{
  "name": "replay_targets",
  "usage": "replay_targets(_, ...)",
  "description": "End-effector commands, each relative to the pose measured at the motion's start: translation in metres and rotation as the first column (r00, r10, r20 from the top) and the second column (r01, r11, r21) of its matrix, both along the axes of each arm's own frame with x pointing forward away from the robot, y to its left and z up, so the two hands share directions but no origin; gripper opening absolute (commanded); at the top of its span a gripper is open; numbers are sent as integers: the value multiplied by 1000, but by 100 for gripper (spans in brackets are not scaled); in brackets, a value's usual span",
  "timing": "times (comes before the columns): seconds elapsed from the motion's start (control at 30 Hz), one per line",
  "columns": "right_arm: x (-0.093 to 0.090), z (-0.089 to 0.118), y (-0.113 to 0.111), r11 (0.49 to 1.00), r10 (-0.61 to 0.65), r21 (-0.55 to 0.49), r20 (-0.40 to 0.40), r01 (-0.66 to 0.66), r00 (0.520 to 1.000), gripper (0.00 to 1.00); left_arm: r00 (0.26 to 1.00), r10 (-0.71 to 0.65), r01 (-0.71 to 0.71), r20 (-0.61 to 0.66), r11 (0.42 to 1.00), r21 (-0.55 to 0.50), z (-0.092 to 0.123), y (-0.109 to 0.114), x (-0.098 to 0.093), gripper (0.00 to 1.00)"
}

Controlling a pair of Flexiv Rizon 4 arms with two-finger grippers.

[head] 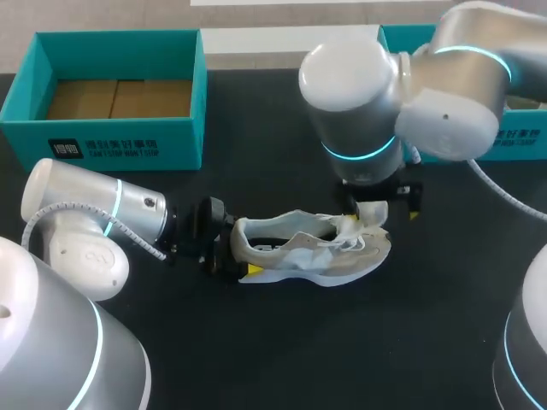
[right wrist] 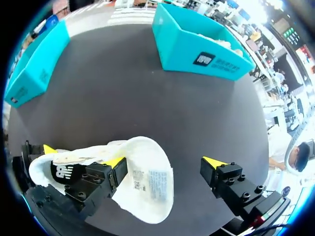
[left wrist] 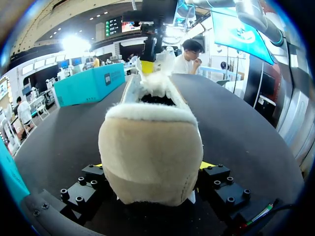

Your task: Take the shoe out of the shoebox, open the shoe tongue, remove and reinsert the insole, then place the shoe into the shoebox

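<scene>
To open the tongue [right wrist: 147, 179] fully, I judge the right gripper [right wrist: 165, 167] should pinch its free edge and draw it toward the toe while the heel is held steady. The shoe [head: 312, 252], pale beige and white, stands on the table [head: 282, 350], outside the shoebox [head: 111, 94]. The left gripper [left wrist: 150, 169] clamps its heel. The right gripper's fingers stand wide, the tongue just beside one.

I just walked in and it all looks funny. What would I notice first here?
A pale shoe lies in the middle of the black table, its heel squeezed by the left tool. The right tool stands open at its white tongue, and an open teal shoebox sits at the table's far left.
</scene>
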State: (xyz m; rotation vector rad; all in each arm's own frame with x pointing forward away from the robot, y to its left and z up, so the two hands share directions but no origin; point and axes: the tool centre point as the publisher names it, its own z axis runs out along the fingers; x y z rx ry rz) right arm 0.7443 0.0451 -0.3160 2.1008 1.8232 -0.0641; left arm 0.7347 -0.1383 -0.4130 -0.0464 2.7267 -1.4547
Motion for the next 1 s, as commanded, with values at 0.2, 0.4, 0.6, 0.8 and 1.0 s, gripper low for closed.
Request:
replay_targets(0.2,12,57,25,988,149,-50,28,-147,989,100,1000,1,-1,1,1000,4,-5,0,2,0)
replay_targets(0.4,15,90,51,933,360,-40,49,-359,932,100,1000,1,-1,1,1000,4,-5,0,2,0)
replay_targets(0.6,15,118,91,759,651,-35,6,-651,759,100,1000,1,-1,1,1000,4,-5,0,2,0)
replay_targets(0.8,18,124,117,590,802,-36,-89,-807,590,40,1000,1,-1,1,1000,4,-5,0,2,0)
replay_targets(1.0,15,121,142,404,899,-25,-172,-914,402,0,1000,1,-1,1,1000,4,-5,0,2,0)
